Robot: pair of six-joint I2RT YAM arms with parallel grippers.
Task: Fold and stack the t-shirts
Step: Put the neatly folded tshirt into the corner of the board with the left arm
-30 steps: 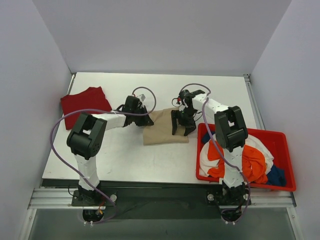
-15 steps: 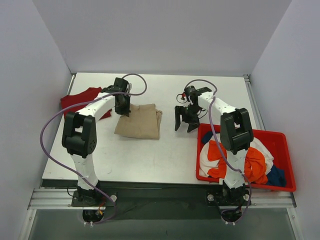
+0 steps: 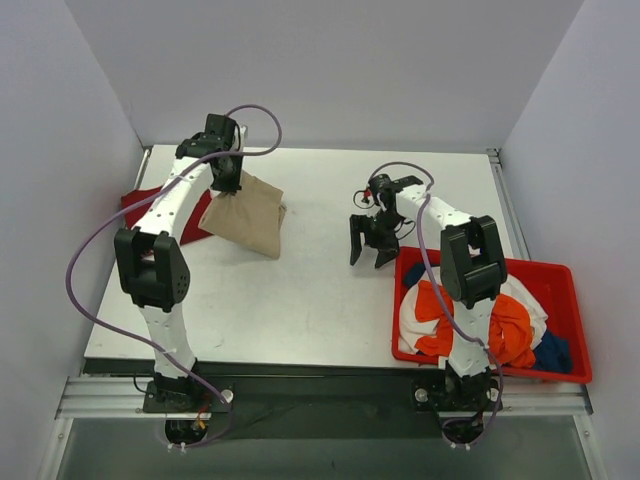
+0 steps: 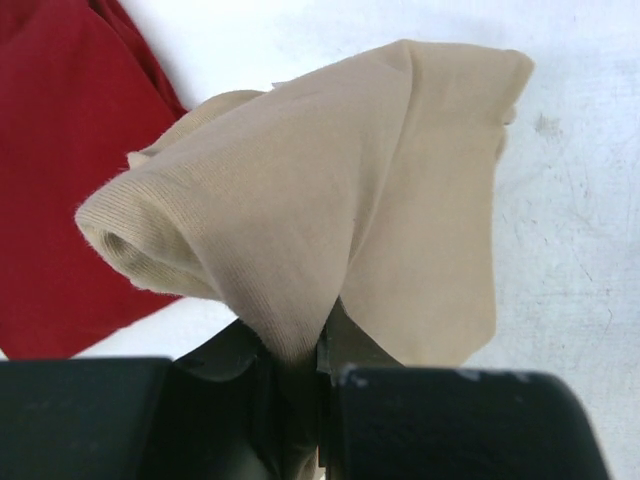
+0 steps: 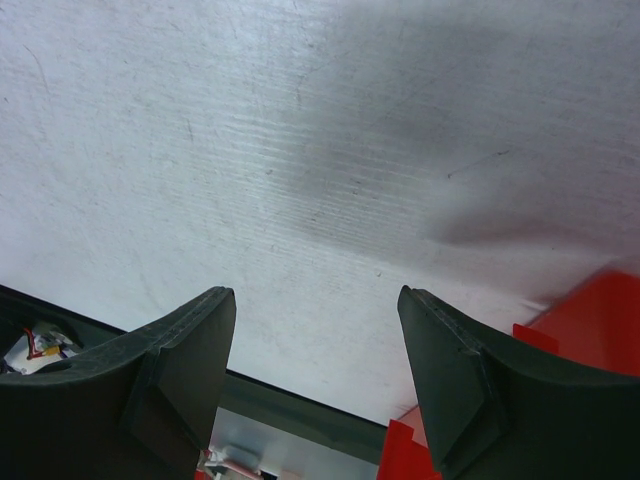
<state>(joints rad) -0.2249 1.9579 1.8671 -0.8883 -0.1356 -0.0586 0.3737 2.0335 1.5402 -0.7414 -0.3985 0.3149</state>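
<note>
Overhead view: bright, even, diffuse light. Soft, faint shadows fall on the table (image 3: 320, 300) beneath the arms.

Left wrist view: the tan tee (image 4: 400, 200) is sharp, with its weave visible. The left gripper (image 4: 300, 400) at the bottom edge is dark and blurred.

Right wrist view: a soft grey shadow crosses the table. The right gripper (image 5: 315, 295) is underexposed.

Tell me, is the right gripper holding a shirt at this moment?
No, the right gripper stands open over the bare table, with nothing between its jaws.
</note>
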